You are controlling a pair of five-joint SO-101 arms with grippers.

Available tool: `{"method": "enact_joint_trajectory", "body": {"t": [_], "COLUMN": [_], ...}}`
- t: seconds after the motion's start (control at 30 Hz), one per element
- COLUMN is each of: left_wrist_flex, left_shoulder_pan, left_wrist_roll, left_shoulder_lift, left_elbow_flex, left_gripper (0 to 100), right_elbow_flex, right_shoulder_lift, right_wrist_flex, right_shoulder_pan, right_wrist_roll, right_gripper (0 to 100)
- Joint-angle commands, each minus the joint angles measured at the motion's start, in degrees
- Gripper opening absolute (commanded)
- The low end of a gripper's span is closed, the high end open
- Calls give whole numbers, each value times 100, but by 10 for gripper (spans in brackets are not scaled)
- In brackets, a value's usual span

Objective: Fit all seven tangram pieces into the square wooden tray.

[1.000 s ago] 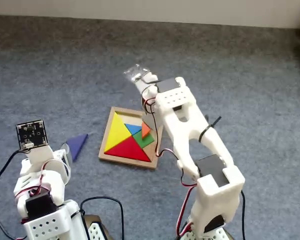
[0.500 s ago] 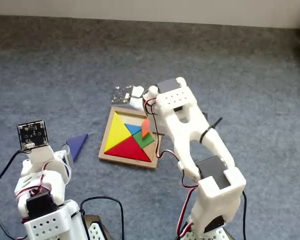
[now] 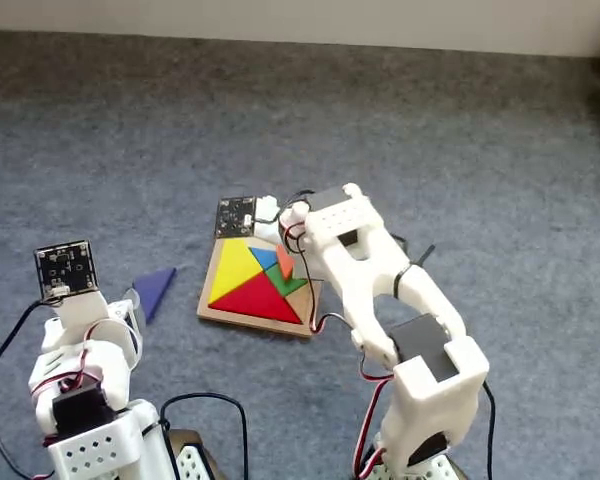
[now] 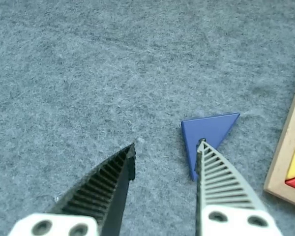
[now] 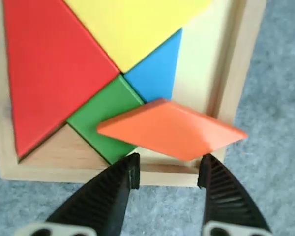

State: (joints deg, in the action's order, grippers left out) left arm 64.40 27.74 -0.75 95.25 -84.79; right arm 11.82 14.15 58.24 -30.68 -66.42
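The square wooden tray [image 3: 216, 312] holds a yellow triangle [image 3: 235, 270], a red triangle [image 3: 260, 300], a light blue triangle [image 5: 157, 73], a plain wood triangle and a green square [image 5: 108, 118]. An orange parallelogram [image 5: 172, 129] lies tilted over the green square and the tray's rim [image 5: 236, 73]. My right gripper [image 5: 168, 164] is open, its fingertips just off the parallelogram's near corner. The right arm [image 3: 350, 230] reaches over the tray. A dark blue triangle [image 4: 206, 132] lies on the carpet left of the tray [image 4: 290, 152]. My left gripper [image 4: 166, 147] stands open beside it, one fingertip over its edge.
Grey carpet surrounds everything, with free room beyond the tray and to its right. A plain wood [image 5: 44, 147] triangle fills one tray corner, and bare wood shows along the side next to the light blue piece. The left arm's base [image 3: 80, 400] sits at the front left.
The right arm's wrist has swung down and toward the tray, bringing its camera from beyond the far edge to over the tray's far corner. The orange piece barely shifted. The left arm kept still.
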Motion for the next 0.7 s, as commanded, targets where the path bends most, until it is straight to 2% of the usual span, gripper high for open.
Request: {"method": "enact_joint_trajectory", "body": {"t": [0.0,0.4,0.47,0.53,0.67], "left_wrist_flex": [-105,-105,-105,-105,-105], "left_shoulder_pan": [101,101,101,101,101], "left_wrist_roll": [-44,-44,-44,-44,-44], "left_shoulder_lift": [48,48,48,48,48], "left_elbow_flex": [40,40,40,40,40], "left_gripper": [211,211,211,211,211], "right_elbow_flex": [-57,233,330,347,286], "right_shoulder_lift": [-470,-1015,-1033,-1033,-1042], "right_wrist_flex": [-136,-251,-435,-514,-532], "right_shoulder_pan": [-57,-215,-215,-207,-259], "right_wrist_roll": [-62,-132,-229,62,1547], "right_gripper": [199,202,235,272,278]}}
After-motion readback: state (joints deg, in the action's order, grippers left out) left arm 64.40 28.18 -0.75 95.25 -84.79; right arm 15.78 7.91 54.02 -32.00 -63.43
